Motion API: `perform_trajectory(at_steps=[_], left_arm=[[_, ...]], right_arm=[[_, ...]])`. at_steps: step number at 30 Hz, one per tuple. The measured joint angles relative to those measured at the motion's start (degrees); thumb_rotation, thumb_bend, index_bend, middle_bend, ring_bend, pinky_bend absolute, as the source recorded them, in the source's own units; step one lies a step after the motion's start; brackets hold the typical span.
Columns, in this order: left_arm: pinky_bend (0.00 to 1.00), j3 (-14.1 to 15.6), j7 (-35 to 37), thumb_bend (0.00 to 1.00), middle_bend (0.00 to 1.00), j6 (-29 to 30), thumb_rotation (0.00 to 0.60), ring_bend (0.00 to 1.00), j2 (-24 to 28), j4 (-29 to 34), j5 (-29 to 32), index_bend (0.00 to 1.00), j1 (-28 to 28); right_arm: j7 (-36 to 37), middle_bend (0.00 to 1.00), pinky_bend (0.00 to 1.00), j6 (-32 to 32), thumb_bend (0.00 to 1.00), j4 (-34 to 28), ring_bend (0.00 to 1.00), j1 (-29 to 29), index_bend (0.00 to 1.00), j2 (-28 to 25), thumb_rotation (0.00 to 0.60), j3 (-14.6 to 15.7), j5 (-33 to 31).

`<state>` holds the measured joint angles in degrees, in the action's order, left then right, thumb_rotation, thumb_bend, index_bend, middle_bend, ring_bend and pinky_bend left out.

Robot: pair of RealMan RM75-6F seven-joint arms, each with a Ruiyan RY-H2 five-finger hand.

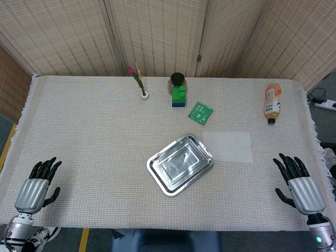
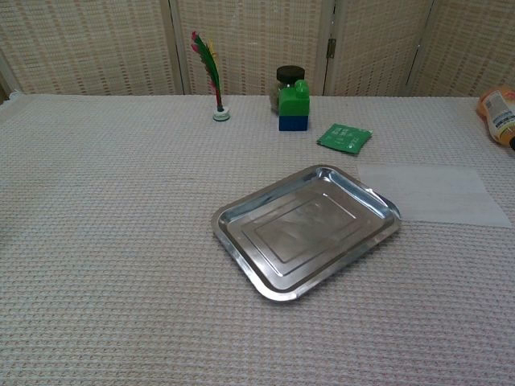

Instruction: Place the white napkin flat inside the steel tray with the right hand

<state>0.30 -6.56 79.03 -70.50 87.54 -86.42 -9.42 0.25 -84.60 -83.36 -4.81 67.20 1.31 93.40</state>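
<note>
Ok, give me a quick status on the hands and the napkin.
Both hands open, left hand, right hand. Napkin flat on the table beside the tray, untouched. Tray holds nothing; nothing in the way.

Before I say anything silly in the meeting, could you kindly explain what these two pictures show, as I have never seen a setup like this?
This is a two-armed robot at a cloth-covered table. One picture looks down from its head, the other looks forward from its chest. In the head view, the left hand and right hand hover near the front edge, fingers spread, holding nothing. On the table lie a steel tray, empty, and a white napkin flat beside it. Further back stand a small feathered ornament, a dark-lidded jar behind green and blue blocks, a green packet and an orange bottle on its side.
</note>
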Motion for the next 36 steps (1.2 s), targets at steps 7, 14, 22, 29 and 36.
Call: perform_trajectory(at_steps=[7,14,22,29,36], left_arm=[[0.00,0.0,-0.6,0.50,0.00,1.2,0.600,0.00,0.4,0.8,-0.5,0.00,0.5],[0.00,-0.3,0.9,0.50,0.00,0.7,0.600,0.00,0.5,0.4,-0.4,0.00,0.1],[0.00,-0.4,1.9,0.50,0.00,1.0,0.600,0.00,-0.5,-0.8,-1.2,0.00,-0.2],[0.00,-0.8,1.5,0.50,0.00,-0.6,0.600,0.00,-0.7,-1.3,0.7,0.00,-0.5],[0.00,-1.0,0.9,0.50,0.00,-1.7,0.600,0.00,-0.9,-1.8,2.1,0.00,-0.7]], right_arm=[[-0.9,0.00,0.00,0.1,0.37,-0.8,0.00,-0.1,0.00,0.1,0.600,-0.1,-0.1],[-3.9,0.00,0.00,1.0,0.37,1.1,0.00,-0.6,0.00,1.2,0.600,-2.0,-3.0],[1.5,0.00,0.00,5.1,0.37,16.9,0.00,-5.4,0.18,5.3,0.600,-3.4,-2.2],[11.7,0.00,0.00,9.6,0.37,40.1,0.00,-10.6,0.23,13.7,0.600,-2.4,0.1],[17.9,0.00,0.00,13.7,0.37,57.6,0.00,-14.8,0.25,22.3,0.600,-0.1,2.4]])
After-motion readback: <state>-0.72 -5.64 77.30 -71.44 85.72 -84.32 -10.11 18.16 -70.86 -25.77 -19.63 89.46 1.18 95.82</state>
